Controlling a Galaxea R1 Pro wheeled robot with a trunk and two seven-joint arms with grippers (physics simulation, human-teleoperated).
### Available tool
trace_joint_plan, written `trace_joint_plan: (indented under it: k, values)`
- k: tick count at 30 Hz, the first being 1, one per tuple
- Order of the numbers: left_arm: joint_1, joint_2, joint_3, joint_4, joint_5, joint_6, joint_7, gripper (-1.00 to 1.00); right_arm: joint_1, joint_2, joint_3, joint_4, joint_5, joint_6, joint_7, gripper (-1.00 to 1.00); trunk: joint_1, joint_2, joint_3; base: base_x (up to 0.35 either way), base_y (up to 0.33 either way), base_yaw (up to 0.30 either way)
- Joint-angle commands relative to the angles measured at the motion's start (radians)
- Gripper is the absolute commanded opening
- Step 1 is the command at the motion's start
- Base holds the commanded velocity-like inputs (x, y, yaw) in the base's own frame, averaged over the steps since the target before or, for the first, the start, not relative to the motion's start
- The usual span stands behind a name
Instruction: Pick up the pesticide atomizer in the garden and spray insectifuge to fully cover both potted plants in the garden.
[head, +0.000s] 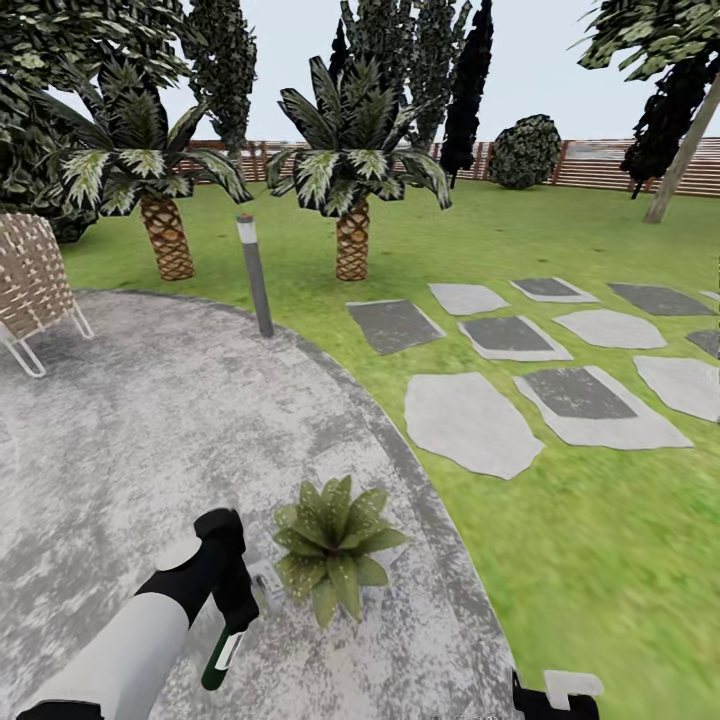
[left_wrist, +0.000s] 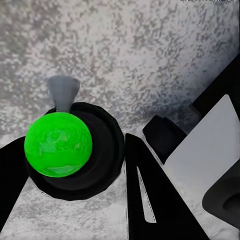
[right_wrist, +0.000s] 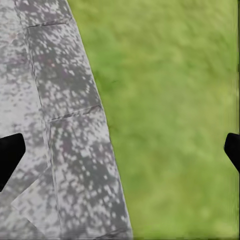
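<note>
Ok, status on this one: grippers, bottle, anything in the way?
Left gripper shut on slim dark green atomizer bottle, beside speckled rosette potted plant on grey stone patio. Right gripper open, empty. Nothing between bottle and plant.

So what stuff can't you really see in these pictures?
- Second potted plant: I see just one potted plant in the head view.
- Pesticide atomizer: its top is hidden by the left gripper; in the left wrist view it shows end-on, so its label is hidden.
- Right gripper: its fingertips are cut by the right wrist view's edges.
</note>
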Motion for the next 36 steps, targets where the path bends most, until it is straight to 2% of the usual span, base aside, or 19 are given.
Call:
trace_joint_plan:
  k: [1, 9, 14, 20, 26, 29, 36]
  values:
    - [0.0, 0.0, -0.001, -0.001, -0.007, 0.011, -0.008, -1.0, -0.001, 0.0, -0.006, 0.002, 0.011, -0.003, -0.005, 1.0, -0.001, 0.0, -0.001, -0.1, -0.175, 0.002]
    - [0.0, 0.0, -0.002, -0.001, -0.007, 0.011, -0.007, -1.0, -0.001, 0.0, -0.006, 0.002, 0.011, -0.003, -0.005, 1.0, -0.001, 0.0, -0.001, 0.033, -0.172, 0.018]
    - [0.001, 0.0, -0.002, -0.001, -0.007, 0.011, 0.001, -1.0, -0.001, 0.0, -0.006, 0.002, 0.011, -0.003, -0.005, 1.0, -0.001, 0.0, -0.001, 0.009, -0.012, 0.236]
    - [0.004, 0.001, 0.007, 0.007, -0.007, 0.01, 0.055, -1.0, -0.001, -0.001, -0.006, 0.002, 0.011, -0.003, -0.005, 1.0, -0.001, 0.0, -0.001, 0.0, -0.001, 0.276]
    - [0.004, 0.003, 0.009, 0.014, 0.004, 0.009, 0.055, -1.0, -0.001, 0.0, -0.006, 0.002, 0.011, -0.003, -0.005, 1.0, -0.001, 0.0, -0.001, 0.024, -0.009, 0.259]
    - [0.004, 0.001, 0.009, 0.013, 0.006, 0.01, 0.056, -1.0, -0.001, -0.008, -0.007, 0.002, 0.012, -0.003, -0.005, 1.0, -0.001, 0.0, -0.001, 0.202, -0.146, 0.035]
    - [0.004, 0.001, 0.009, 0.014, 0.006, 0.009, 0.056, -1.0, -0.001, -0.006, -0.007, 0.002, 0.011, -0.003, -0.004, 1.0, -0.001, 0.0, -0.001, 0.138, -0.228, 0.0]
